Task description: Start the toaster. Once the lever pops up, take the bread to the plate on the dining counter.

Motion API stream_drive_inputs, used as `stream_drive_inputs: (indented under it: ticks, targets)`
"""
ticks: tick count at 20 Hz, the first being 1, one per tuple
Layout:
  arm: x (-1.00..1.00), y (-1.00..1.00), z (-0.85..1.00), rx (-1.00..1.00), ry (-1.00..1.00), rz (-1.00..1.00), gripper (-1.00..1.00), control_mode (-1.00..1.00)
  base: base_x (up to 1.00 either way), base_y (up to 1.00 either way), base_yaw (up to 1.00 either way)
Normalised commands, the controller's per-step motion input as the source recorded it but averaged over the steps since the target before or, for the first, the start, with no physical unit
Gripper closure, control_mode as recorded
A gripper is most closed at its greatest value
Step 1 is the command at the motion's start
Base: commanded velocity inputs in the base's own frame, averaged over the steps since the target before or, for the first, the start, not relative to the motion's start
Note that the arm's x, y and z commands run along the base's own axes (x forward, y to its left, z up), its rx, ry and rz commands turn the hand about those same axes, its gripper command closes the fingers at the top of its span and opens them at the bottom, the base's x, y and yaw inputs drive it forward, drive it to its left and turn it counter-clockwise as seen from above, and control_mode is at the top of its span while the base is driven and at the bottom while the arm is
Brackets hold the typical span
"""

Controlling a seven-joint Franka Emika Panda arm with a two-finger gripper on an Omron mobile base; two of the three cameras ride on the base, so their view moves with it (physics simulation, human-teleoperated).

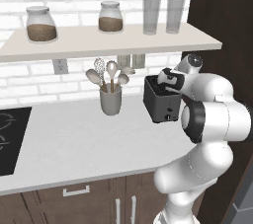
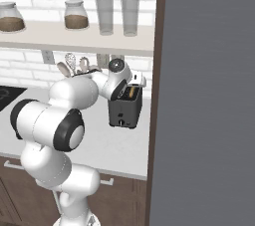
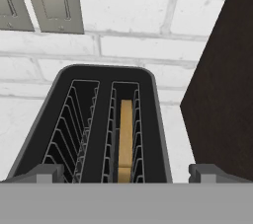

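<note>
So here's where I'm at: my pincer [image 3: 126, 171] is hanging right over the toaster [image 1: 160, 100], fingers spread wide and holding nothing. The toaster sits on the surface [image 1: 79, 139] by the brick wall, tucked close to the dark cabinet side on the right, with a utensil cup [image 1: 110, 100] a bit to its left.

Looking straight down from my hand, I can see both slots. The left one is empty, just wire guides. The bread [image 3: 126, 139] is standing on edge in the right slot, tan and sitting fairly low between the wires. From the right base view you can catch a bit of it [image 2: 131, 92] glowing orange-ish in the top of the toaster.

Progress-wise, I don't have the slice yet. The lever is pushed down and hasn't popped yet. Whether the toaster is actually started and mid-cycle, I can't tell for sure. Either way the bread is not out.

Left to do: wait for the pop, grab the slice, then drive it over to the plate on the dining counter.
</note>
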Motion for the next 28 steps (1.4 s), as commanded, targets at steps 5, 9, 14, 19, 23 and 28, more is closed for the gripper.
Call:
stream_drive_inputs:
  ticks: [5,9,14,19,23,28]
  targets:
    - [0.0,0.0,0.0,0.0,0.0,0.0,-1.0,-1.0,0.0,0.0,0.0]
    - [0.0,0.0,0.0,0.0,0.0,0.0,-1.0,-1.0,0.0,0.0,0.0]
    - [0.0,0.0,0.0,0.0,0.0,0.0,-1.0,-1.0,0.0,0.0,0.0]
    - [0.0,0.0,0.0,0.0,0.0,0.0,-1.0,-1.0,0.0,0.0,0.0]
    - [0.0,0.0,0.0,0.0,0.0,0.0,-1.0,-1.0,0.0,0.0,0.0]
    - [0.0,0.0,0.0,0.0,0.0,0.0,-1.0,-1.0,0.0,0.0,0.0]
